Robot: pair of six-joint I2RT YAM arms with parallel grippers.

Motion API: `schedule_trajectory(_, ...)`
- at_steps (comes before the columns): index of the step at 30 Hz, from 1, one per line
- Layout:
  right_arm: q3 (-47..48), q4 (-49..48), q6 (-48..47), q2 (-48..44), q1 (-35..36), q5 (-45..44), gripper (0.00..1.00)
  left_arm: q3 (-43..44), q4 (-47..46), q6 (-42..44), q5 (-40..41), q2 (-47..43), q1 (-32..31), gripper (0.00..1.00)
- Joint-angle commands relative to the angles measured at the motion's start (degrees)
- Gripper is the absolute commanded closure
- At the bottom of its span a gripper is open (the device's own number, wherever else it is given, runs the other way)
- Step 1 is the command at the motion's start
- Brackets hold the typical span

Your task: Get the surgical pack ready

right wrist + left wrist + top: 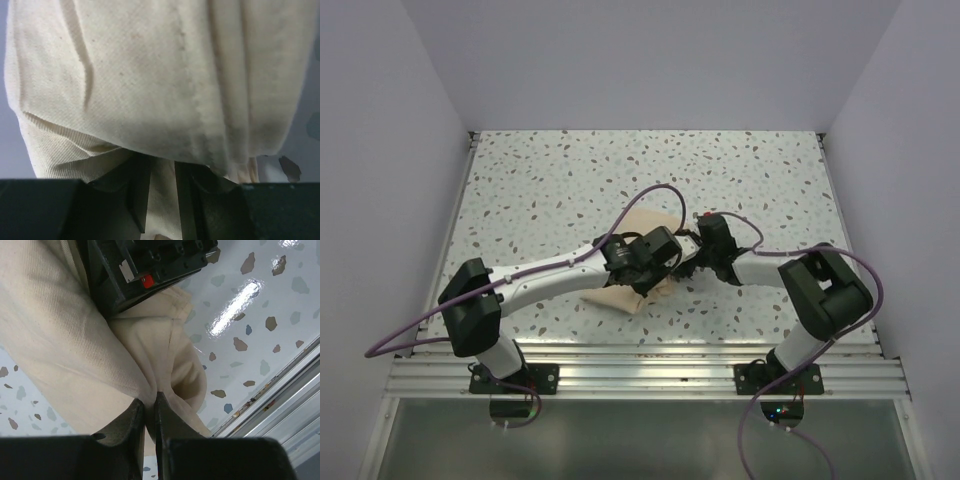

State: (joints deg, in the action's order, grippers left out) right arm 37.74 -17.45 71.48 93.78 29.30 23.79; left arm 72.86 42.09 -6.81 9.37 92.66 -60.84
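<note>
Your left gripper (150, 401) and right gripper (161, 177) each pinch the tan wrap sheet (60, 340) between nearly closed jaws, likely to fold it over.

Tan wrap sheet (150, 75) filling the view, one fold pinched between two dark fingers (140, 200), speckled table (305, 150) at right

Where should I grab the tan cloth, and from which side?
Probably a raised fold, from above: the cloth lies bunched, so ridges stand up for jaws to straddle, while flat areas offer nothing to close on. The left pincer pinches such a fold.
</note>
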Motion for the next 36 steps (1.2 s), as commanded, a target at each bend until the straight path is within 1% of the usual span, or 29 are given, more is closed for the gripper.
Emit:
schedule_trajectory(1, 3.7, -3.2, -1.2, 1.7, -0.6, -6.8, 0.69, 1.9, -2.2, 0.7, -5.4, -2.0, -1.5, 1.00)
schedule_trajectory(4, 5.4, 6.0, -5.6, -0.3, -2.1, -4.6, 0.68, 1.0, -2.5, 0.9, -4.3, -2.2, -1.5, 1.00)
schedule_trajectory(5, 5.2, 7.2, -5.9, -1.1, -2.8, -2.0, 0.68, 0.7, -2.8, 1.0, -4.0, -2.2, -1.5, 1.00)
schedule_trajectory(6, 4.4, 8.8, -7.4, -2.4, -3.6, -1.4, 0.68, 0.7, -2.9, 1.3, -3.6, -2.2, -1.4, 1.00)
schedule_trajectory(7, 4.2, 13.5, -8.7, -4.9, -5.6, -0.7, 0.68, 0.6, -3.0, 1.4, -3.2, -2.3, -1.4, 1.00)
schedule_trajectory(9, 4.2, 17.3, -13.5, -6.5, -9.1, 3.3, 0.71, 0.7, -3.1, 1.5, -2.9, -2.2, -1.2, 1.00)
schedule_trajectory(10, 4.3, 21.3, -15.4, -7.5, -10.1, 4.9, 0.72, 0.7, -3.2, 1.5, -3.0, -2.2, -1.1, 1.00)
schedule_trajectory(13, 5.2, 27.4, -22.1, -10.8, -12.1, 7.1, 0.85, 0.6, -3.5, 1.7, -4.5, -2.1, -0.7, 1.00)
schedule_trajectory(14, 5.5, 28.5, -24.4, -11.4, -12.2, 6.9, 0.93, 0.5, -3.5, 1.8, -4.9, -2.1, -0.5, 1.00)
schedule_trajectory(16, 6.3, 29.8, -25.5, -12.3, -12.2, 6.8, 1.00, 0.4, -3.7, 2.0, -5.2, -2.1, -0.3, 1.00)
schedule_trajectory(17, 6.2, 29.5, -25.0, -12.3, -12.2, 7.1, 1.00, 0.3, -3.7, 2.0, -5.2, -2.1, -0.2, 1.00)
schedule_trajectory(20, 4.5, 24.9, -21.2, -12.1, -12.0, 8.4, 1.00, 0.2, -4.0, 2.2, -5.4, -2.4, -0.1, 1.00)
schedule_trajectory(22, 3.6, 21.7, -19.5, -12.0, -10.5, 8.2, 1.00, 0.4, -3.9, 2.5, -5.3, -2.2, -0.1, 1.00)
schedule_trajectory(23, 3.7, 20.8, -18.1, -11.5, -9.5, 8.0, 1.00, 0.6, -3.9, 2.6, -5.3, -2.0, 0.0, 1.00)
schedule_trajectory(24, 4.4, 19.6, -17.2, -10.0, -6.5, 7.9, 1.00, 0.7, -4.0, 2.8, -5.6, -2.0, 0.0, 1.00)
schedule_trajectory(25, 4.5, 14.5, -15.8, -9.0, -4.6, 7.9, 1.00, 0.7, -4.3, 2.9, -5.9, -1.9, 0.0, 1.00)
schedule_trajectory(26, 4.5, 11.0, -11.7, -8.0, -2.8, 6.6, 1.00, 0.9, -4.6, 3.0, -6.2, -1.8, 0.0, 1.00)
schedule_trajectory(27, 3.7, 5.9, -8.8, -4.7, 1.0, 6.2, 1.00, 0.9, -5.4, 3.2, -6.9, -1.7, 0.0, 1.00)
schedule_trajectory(28, 3.0, -7.9, -5.9, -2.6, 2.8, 5.4, 1.00, 1.2, -5.3, 3.4, -7.4, -1.2, 0.0, 1.00)
schedule_trajectory(29, 2.9, -12.6, -1.8, 0.1, 4.7, 2.3, 1.00, 2.0, -5.3, 3.6, -8.3, -0.9, -0.1, 1.00)
schedule_trajectory(30, 3.0, -16.2, -0.3, 2.5, 6.9, 0.6, 1.00, 2.2, -5.3, 3.6, -8.5, -0.6, -0.1, 1.00)
schedule_trajectory(31, 2.5, -24.4, 1.3, 6.9, 7.5, -1.1, 1.00, 2.3, -5.7, 3.4, -8.9, -0.6, -0.1, 1.00)
schedule_trajectory(32, 1.5, -27.9, 3.0, 8.5, 7.6, -2.6, 1.00, 1.9, -6.0, 3.5, -9.1, -0.7, -0.1, 1.00)
schedule_trajectory(33, -0.9, -30.4, 6.4, 9.6, 7.5, -4.7, 1.00, 1.7, -6.8, 3.4, -10.3, -0.8, -0.1, 1.00)
schedule_trajectory(34, -1.7, -32.5, 7.3, 10.5, 7.2, -4.8, 1.00, 1.5, -6.9, 3.2, -10.3, -0.9, -0.1, 1.00)
schedule_trajectory(36, -1.9, -27.6, 5.6, 9.2, 6.3, -3.9, 1.00, 1.3, -6.8, 3.1, -10.1, -0.7, -0.1, 1.00)
